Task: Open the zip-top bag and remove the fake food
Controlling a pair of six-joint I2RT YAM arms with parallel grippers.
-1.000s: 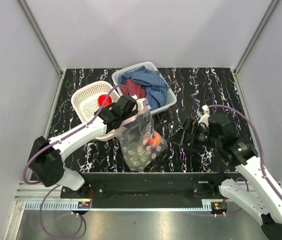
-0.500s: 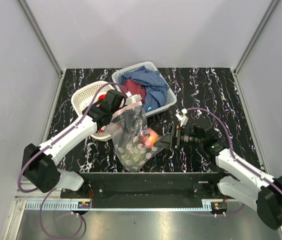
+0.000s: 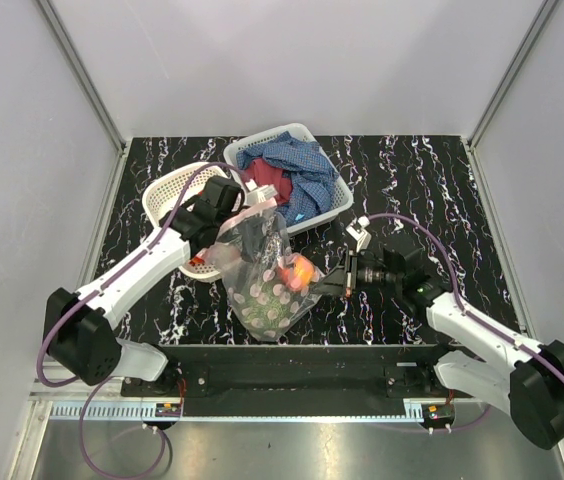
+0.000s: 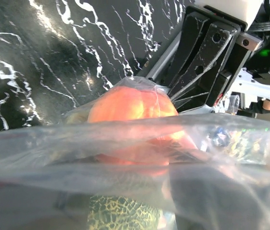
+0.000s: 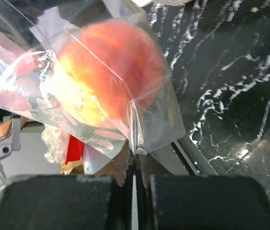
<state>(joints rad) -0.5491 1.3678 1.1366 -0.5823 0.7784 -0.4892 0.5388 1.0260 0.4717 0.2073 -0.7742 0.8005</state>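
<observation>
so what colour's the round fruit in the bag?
Orange-peach, blushing red. The fruit in the zip-top bag shows best in the right wrist view.

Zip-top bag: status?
Left gripper shut on zip-top bag top, holding it up. Right gripper shut on bag edge beside orange-peach fruit, not yet out. No obstruction seen.

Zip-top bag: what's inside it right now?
One orange-peach round fruit shows through the zip-top bag, beside the edge that the right gripper pinches. Printed dots and crinkled plastic hide the rest, so other pieces cannot be confirmed.
</observation>
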